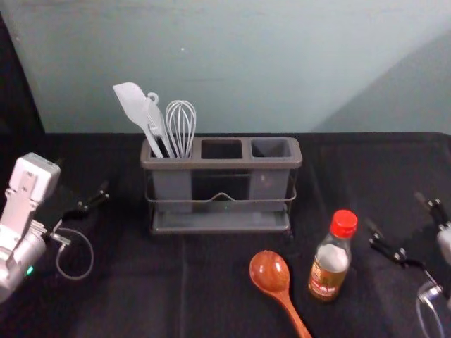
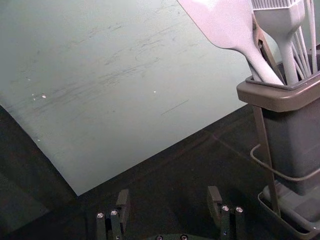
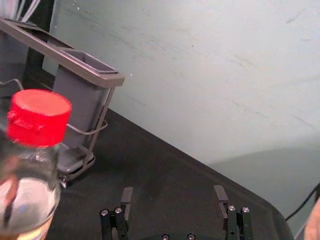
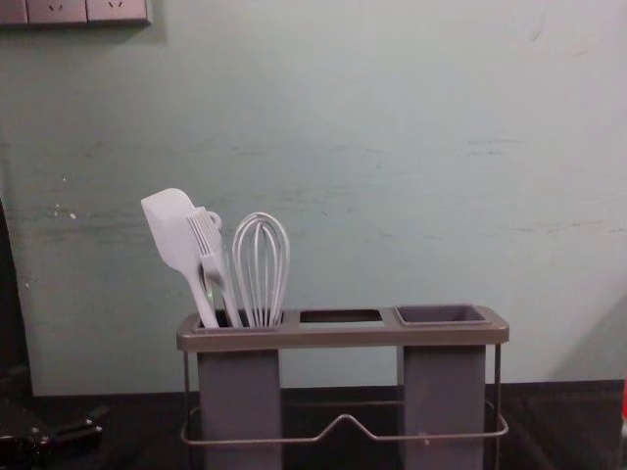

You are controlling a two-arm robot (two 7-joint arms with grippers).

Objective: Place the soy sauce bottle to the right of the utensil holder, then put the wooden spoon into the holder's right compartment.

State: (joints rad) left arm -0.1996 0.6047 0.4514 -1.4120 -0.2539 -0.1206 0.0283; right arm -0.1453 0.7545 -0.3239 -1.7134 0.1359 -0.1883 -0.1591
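Shows a pale grey-green wall (image 1: 246,63) behind, faintly scuffed and chipped. Carries a row of socket panels (image 4: 57,11) high at the chest view's left. Takes a broad, soft shadow (image 1: 405,95) toward the right. Spreads black over the counter (image 1: 211,282), rounding its far right corner. Trails a dark cable (image 3: 302,202) beyond.

Nothing legible — the label (image 1: 325,279) on the soy sauce bottle (image 1: 333,255) bears marks too small to read.
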